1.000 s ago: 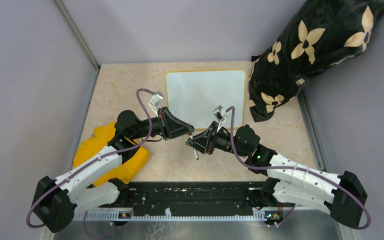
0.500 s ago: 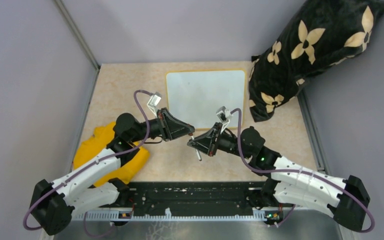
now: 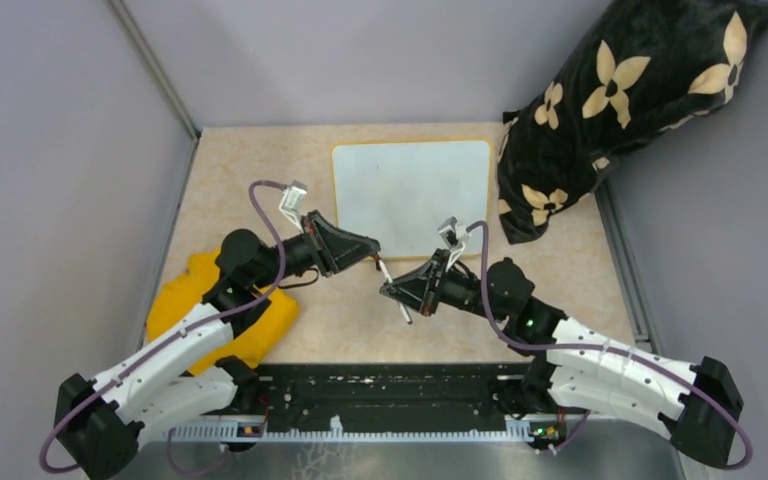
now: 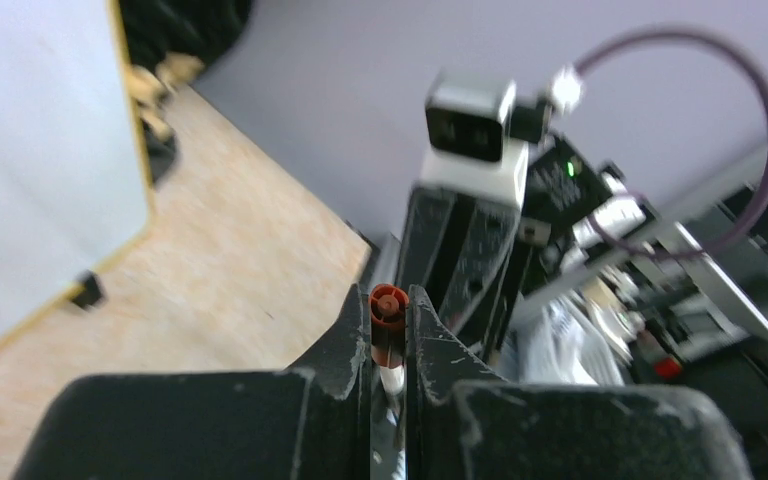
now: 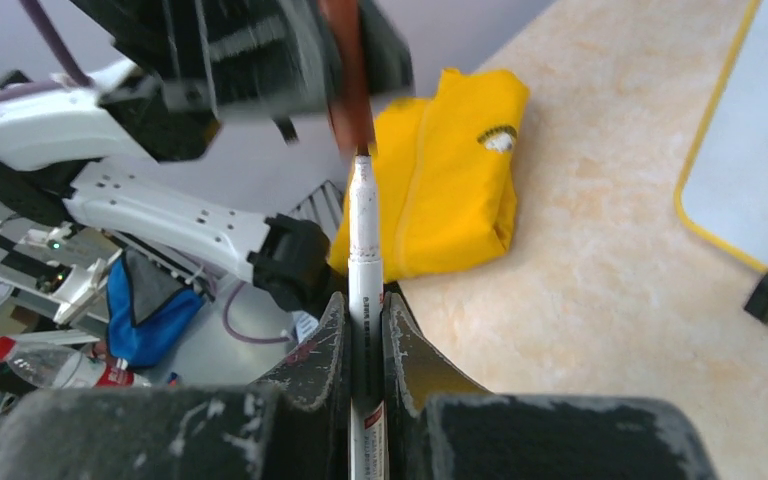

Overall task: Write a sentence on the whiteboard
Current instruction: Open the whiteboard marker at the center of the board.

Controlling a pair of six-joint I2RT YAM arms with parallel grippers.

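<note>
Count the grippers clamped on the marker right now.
2. The left gripper is shut on the red cap; the right gripper is shut on the white barrel, near the whiteboard.

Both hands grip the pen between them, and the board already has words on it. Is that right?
Not quite: the board is blank, as the top view shows. The left hand and right hand do both grip the pen between them.
</note>
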